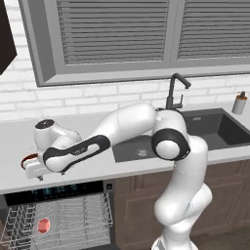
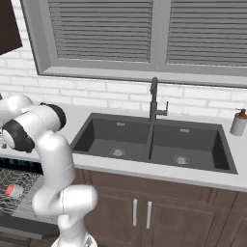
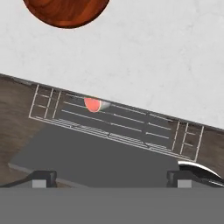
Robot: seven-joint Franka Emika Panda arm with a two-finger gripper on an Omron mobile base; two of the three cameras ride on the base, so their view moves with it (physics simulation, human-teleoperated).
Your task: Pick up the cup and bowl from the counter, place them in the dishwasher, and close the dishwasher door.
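Observation:
The dark red-brown bowl (image 3: 65, 11) rests on the light counter (image 3: 153, 57), near its front edge; in the left base view the bowl (image 1: 27, 160) peeks out from behind my hand. My gripper (image 3: 111, 178) hangs just above the counter edge beside the bowl, open, with nothing between its fingertips (image 3: 43, 177). Below, the dishwasher (image 1: 53, 190) is open with its wire rack (image 1: 73, 219) pulled out. The cup (image 1: 44, 225) lies on its side in the rack, red inside showing, and the hand view shows the cup (image 3: 92, 104) too. The dishwasher door (image 3: 96, 157) is folded down flat.
A dark double sink (image 2: 149, 140) with a black faucet (image 2: 154, 99) is set into the counter to the right. A soap dispenser (image 2: 238, 123) stands at the far right. Brown cabinets (image 2: 159, 212) run under the sink. My arm's elbow (image 1: 170, 144) hangs over the sink's front edge.

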